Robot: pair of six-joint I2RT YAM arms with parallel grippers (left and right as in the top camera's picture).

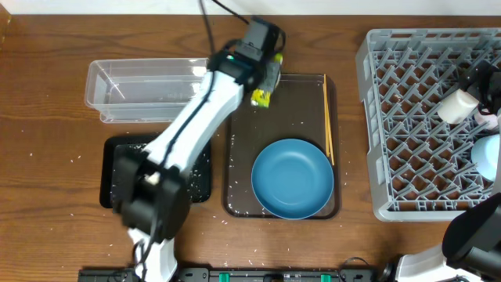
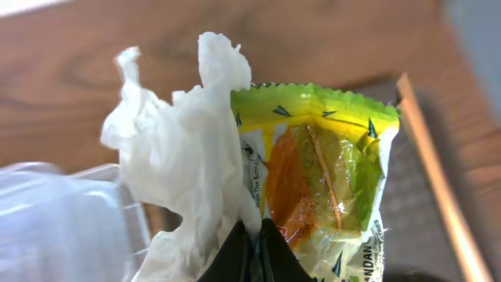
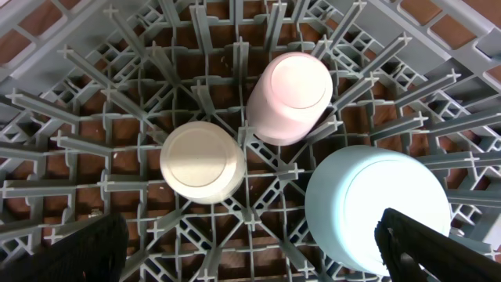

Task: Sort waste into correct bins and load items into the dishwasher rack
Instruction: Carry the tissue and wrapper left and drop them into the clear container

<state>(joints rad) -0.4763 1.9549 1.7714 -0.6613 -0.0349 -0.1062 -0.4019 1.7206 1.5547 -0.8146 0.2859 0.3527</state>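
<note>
My left jaws are shut on two pieces of waste at once: one crumpled white tissue (image 2: 180,157) and one yellow-green snack wrapper (image 2: 321,164), pressed side by side, the wrapper showing an orange filling through its clear window. They sit at upper centre of the overhead view, over the top left corner of the brown tray (image 1: 235,157) and just beside the clear tub (image 1: 141,90). The brown tray carries one large blue bowl (image 1: 292,178) and the chopsticks (image 1: 327,117) along its right edge. Loose rice grains (image 1: 200,160) speckle the black tray (image 1: 109,157) and the counter (image 1: 47,141). At right, the grey rack (image 1: 423,117) holds two upturned cups, one cream-white (image 3: 202,162) and one pinkish (image 3: 290,98), and one light-blue bowl (image 3: 376,207). My right jaws stand wide above them.
</note>
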